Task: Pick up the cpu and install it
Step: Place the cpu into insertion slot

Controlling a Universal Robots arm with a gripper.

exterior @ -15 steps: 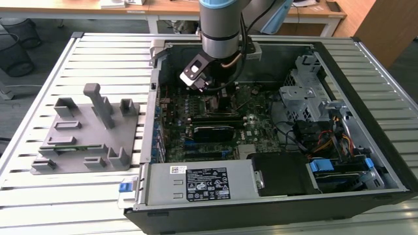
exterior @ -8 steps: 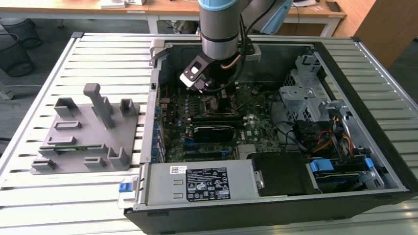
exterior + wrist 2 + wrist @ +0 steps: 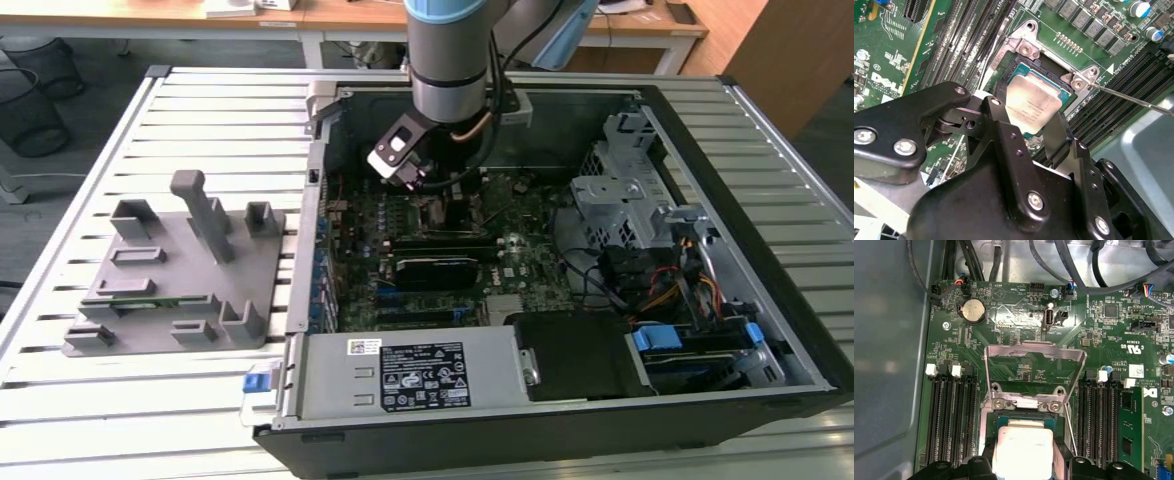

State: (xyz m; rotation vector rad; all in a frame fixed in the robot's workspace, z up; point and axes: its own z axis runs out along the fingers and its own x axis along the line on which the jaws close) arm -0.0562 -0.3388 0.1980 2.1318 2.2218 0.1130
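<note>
Fingers [image 3: 1004,132]: two, black, set wide, one against each of two opposite edges of the cpu [image 3: 1035,100]; they grip it between them.
Gripper [image 3: 1029,114]: one, on the single arm [image 3: 454,60], which reaches down into the open computer case [image 3: 787,330].
Place of the cpu: one chip, silvery top facing up, directly over the socket [image 3: 1004,404] and within its frame; I cannot tell if it is fully seated.
Load plate [image 3: 1034,357]: one, standing open, tilted away from the socket.
Levers [image 3: 1134,97]: two thin metal rods, sticking out from corners of the socket.
Memory slots [image 3: 951,425]: two banks, one at each side of the socket; one green memory stick [image 3: 1129,430] sits in one bank.
Coin battery [image 3: 973,310]: one, on the motherboard [image 3: 1094,340].
Grey fixture [image 3: 174,270]: one, on the slatted table [image 3: 120,410], at the exterior view's left of the case.
</note>
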